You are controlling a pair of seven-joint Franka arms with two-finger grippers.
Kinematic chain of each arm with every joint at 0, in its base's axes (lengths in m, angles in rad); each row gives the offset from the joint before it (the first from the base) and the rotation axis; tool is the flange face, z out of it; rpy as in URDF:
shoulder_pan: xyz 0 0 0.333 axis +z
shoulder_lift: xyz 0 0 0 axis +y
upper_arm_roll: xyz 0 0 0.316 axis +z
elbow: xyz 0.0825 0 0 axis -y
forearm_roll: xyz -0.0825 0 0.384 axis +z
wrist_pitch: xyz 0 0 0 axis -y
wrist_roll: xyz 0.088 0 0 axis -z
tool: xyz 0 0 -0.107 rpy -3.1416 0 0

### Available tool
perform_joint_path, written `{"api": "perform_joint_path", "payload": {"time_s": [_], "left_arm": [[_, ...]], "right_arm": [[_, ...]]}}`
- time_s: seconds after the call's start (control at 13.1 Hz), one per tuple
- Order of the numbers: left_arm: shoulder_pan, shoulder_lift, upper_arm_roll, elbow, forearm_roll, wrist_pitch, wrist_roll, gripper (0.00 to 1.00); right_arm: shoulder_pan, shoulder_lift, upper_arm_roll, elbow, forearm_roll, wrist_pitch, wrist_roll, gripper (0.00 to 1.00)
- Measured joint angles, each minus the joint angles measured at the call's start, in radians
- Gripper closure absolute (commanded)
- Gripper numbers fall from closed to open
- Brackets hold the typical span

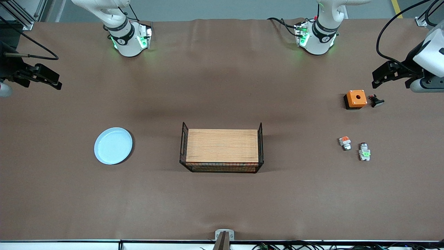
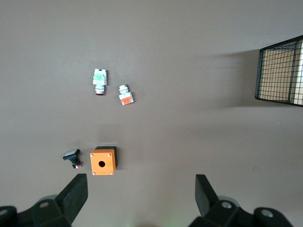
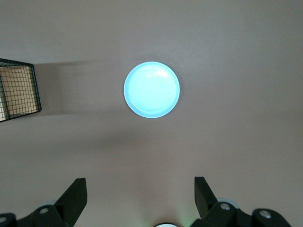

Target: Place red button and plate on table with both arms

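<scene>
The pale blue plate (image 1: 113, 145) lies flat on the brown table (image 1: 222, 86) toward the right arm's end; it also shows in the right wrist view (image 3: 152, 90). The red button (image 1: 364, 152), white-grey with a green block and a dark red cap, lies on the table toward the left arm's end; it also shows in the left wrist view (image 2: 99, 81). My left gripper (image 1: 377, 80) hangs open and empty over the table edge near the orange box; its jaws (image 2: 141, 194) stand wide apart. My right gripper (image 1: 55, 82) hangs open and empty over the table's other end (image 3: 141, 194).
A wooden board with black wire ends (image 1: 222, 147) stands mid-table. A similar small part with an orange-red block (image 1: 344, 142) lies beside the red button. An orange box with a hole (image 1: 355, 99) and a black-bodied button (image 1: 376, 101) lie farther from the front camera.
</scene>
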Motion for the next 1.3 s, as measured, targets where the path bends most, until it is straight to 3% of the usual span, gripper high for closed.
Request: {"api": "perform_joint_path", "payload": {"time_s": [0.99, 1.3], "left_arm": [[0.002, 0.0, 0.0, -0.002, 0.0, 0.0, 0.0, 0.0], [0.002, 0.0, 0.0, -0.002, 0.0, 0.0, 0.0, 0.0]], "right_arm": [[-0.018, -0.004, -0.018, 0.01, 0.0, 0.009, -0.006, 0.0], [-0.029, -0.07, -0.019, -0.088, 0.0, 0.088, -0.006, 0.0]]}}
